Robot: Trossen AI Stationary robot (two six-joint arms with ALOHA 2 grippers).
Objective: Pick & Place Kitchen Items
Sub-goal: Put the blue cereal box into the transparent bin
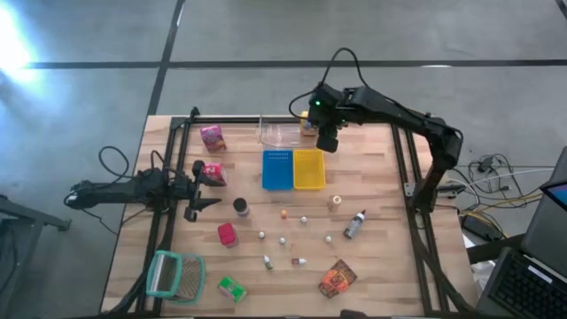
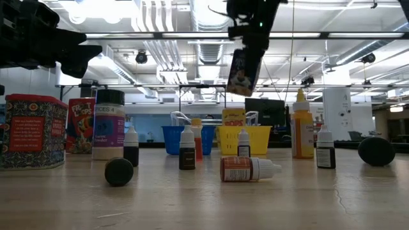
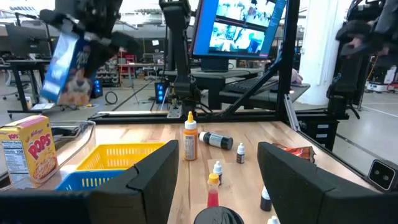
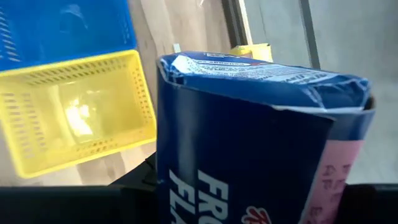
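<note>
Blue box: a small cereal box (image 2: 243, 71) hangs in the air, pinched in the right gripper (image 1: 327, 135), tilted; its top looks crushed, though the wrist view is too close to be sure.
Right gripper: fingers clamped on the box's sides, poised at the far edge of the yellow tray (image 1: 309, 168), probably to drop it in.
Blue tray: (image 1: 277, 169) touches the yellow one, making one sorting spot mid-table.
Clear tub: (image 1: 280, 134) just beyond the trays.
Loose items: red can (image 1: 228, 234), grey bottle (image 1: 354, 225), orange packet (image 1: 337, 278), still scattered on the near half of the table (image 1: 390, 266).
Left gripper: (image 1: 197, 190) fingers spread, empty, waiting at the left side.
</note>
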